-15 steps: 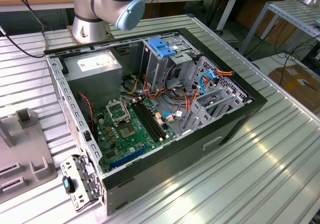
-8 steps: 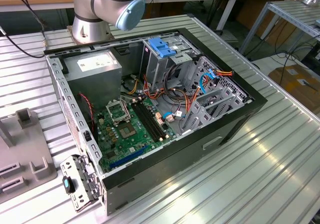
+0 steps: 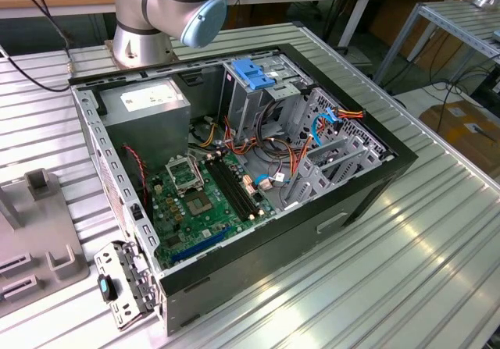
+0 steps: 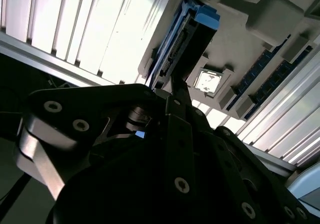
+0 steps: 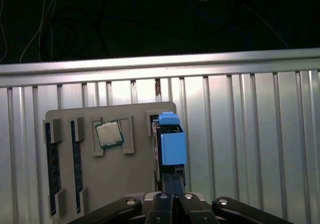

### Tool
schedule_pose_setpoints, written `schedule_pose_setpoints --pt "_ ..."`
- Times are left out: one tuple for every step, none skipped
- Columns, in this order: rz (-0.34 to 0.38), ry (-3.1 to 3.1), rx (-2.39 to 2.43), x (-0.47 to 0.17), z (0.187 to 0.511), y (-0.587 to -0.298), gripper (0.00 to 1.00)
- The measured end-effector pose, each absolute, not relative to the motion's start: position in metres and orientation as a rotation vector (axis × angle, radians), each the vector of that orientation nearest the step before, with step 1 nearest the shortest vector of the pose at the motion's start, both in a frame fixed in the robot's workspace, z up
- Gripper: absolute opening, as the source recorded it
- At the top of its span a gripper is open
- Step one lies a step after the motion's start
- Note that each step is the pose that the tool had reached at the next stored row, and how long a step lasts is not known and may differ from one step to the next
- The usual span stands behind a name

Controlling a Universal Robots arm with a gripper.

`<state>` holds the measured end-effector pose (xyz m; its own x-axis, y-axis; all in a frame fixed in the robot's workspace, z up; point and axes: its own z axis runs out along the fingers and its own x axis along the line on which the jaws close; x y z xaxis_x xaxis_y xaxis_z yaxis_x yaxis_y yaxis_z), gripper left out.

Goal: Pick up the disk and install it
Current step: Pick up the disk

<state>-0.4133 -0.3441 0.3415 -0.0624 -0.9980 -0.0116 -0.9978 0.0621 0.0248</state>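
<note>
In the exterior view, an open computer case lies on the ribbed metal tabletop. Inside it are a green board, a grey box and a cage with a blue latch on top. The arm stands just behind the case. A grey tray sits on the tabletop at the exterior view's left, apart from the case.

In the second wrist view, the dark hand reaches up to the disk. The disk stands on its edge in a slot of the tray. It has a blue rail at its far end. A square chip lies in the tray just beside the disk.

In the first wrist view, the hand is right at the near end of the disk and lines up with it. The hand is closed, but I cannot tell if it touches the disk. The disk stands upright in its slot near one side of the tray, with the blue rail facing up. The chip lies beside it, and two memory sticks lie further along. The tray rests on the tabletop.
</note>
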Motion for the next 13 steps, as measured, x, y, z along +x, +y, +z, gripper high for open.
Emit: schedule_pose_setpoints --pt "-0.040 -2.281 2.148 -0.4134 0.3414 -0.3441 0.11" --pt "-0.039 -2.281 2.148 -0.4135 0.3414 -0.3441 0.11" --pt "-0.039 -2.281 2.148 -0.4136 0.3413 -0.3441 0.11" --pt "-0.039 -2.281 2.148 -0.4138 0.3413 -0.3441 0.11" --pt "-0.039 -2.281 2.148 -0.4138 0.3413 -0.3441 0.11" --pt "-0.039 -2.281 2.148 -0.4139 0.3413 -0.3441 0.11" --pt "-0.039 -2.281 2.148 -0.4139 0.3413 -0.3441 0.11" --pt "-0.039 -2.281 2.148 -0.4139 0.3413 -0.3441 0.11" --pt "-0.039 -2.281 2.148 -0.4139 0.3413 -0.3441 0.11" --pt "-0.039 -2.281 2.148 -0.4139 0.3412 -0.3441 0.11" --pt "-0.039 -2.281 2.148 -0.4139 0.3413 -0.3441 0.11" --pt "-0.039 -2.281 2.148 -0.4139 0.3413 -0.3441 0.11" --pt "-0.039 -2.281 2.148 -0.4139 0.3413 -0.3441 0.11"
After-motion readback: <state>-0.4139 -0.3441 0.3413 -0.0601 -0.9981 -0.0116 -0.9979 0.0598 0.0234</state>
